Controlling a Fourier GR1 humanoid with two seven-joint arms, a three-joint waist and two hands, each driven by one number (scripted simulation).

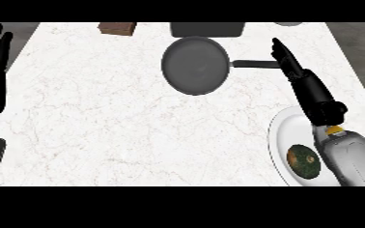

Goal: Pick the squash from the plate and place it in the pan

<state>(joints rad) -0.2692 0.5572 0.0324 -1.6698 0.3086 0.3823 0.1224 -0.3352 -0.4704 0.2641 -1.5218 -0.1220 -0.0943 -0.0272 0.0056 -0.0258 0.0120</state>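
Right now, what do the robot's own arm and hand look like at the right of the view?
The right hand is black, long and slim, narrowing to pointed fingers. Behind it a small yellow and white band marks the wrist, then a rounded, glossy grey forearm. No cables show.

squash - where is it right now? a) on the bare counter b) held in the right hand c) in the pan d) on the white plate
d: the squash lies on the white plate at the lower right, while the pan holds nothing and the right hand is stretched out near the pan's handle.
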